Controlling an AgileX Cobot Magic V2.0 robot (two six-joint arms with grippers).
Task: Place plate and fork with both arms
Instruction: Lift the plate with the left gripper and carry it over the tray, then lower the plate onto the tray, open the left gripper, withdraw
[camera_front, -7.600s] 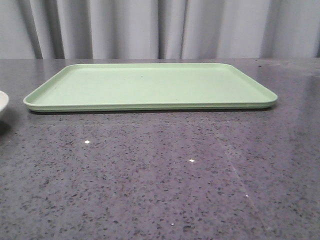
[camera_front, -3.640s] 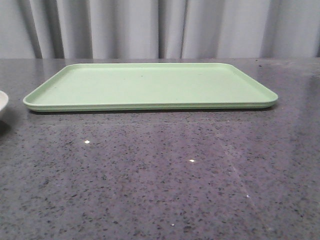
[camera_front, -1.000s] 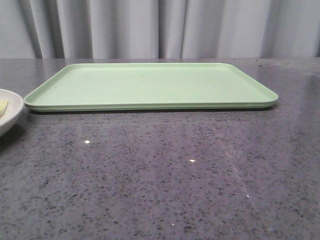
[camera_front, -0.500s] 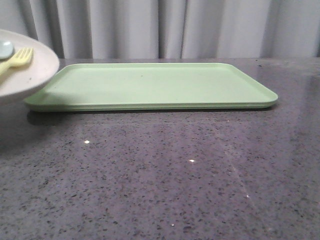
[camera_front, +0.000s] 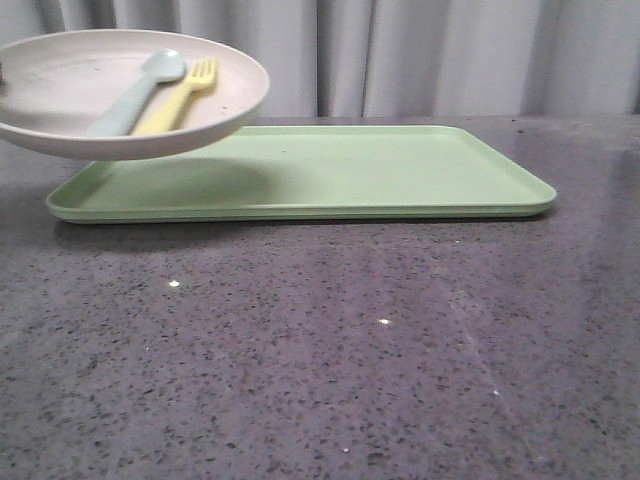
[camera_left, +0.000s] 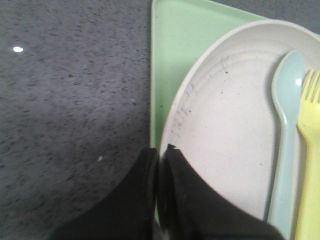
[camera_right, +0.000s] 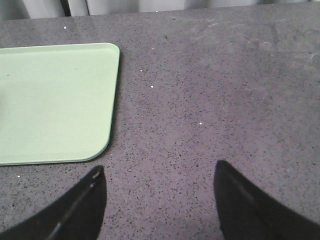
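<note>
The cream plate (camera_front: 110, 95) hangs in the air over the left end of the light-green tray (camera_front: 380, 170). On it lie the yellow fork (camera_front: 180, 95) and a pale blue-grey spoon (camera_front: 135, 95), side by side. In the left wrist view my left gripper (camera_left: 160, 152) is shut on the rim of the plate (camera_left: 225, 130), one finger inside the dish and one outside, with the fork (camera_left: 310, 150) and spoon (camera_left: 287, 140) beyond. My right gripper (camera_right: 157, 172) stands open over bare table, off the tray's right corner (camera_right: 65, 100), holding nothing.
A dark speckled stone table (camera_front: 330, 340) runs to the front and both sides of the tray. Grey curtains (camera_front: 430, 55) close off the back.
The plate with fork and spoon has risen from the table at the far left and moved right, now over the tray's left end. The tray has not moved.
</note>
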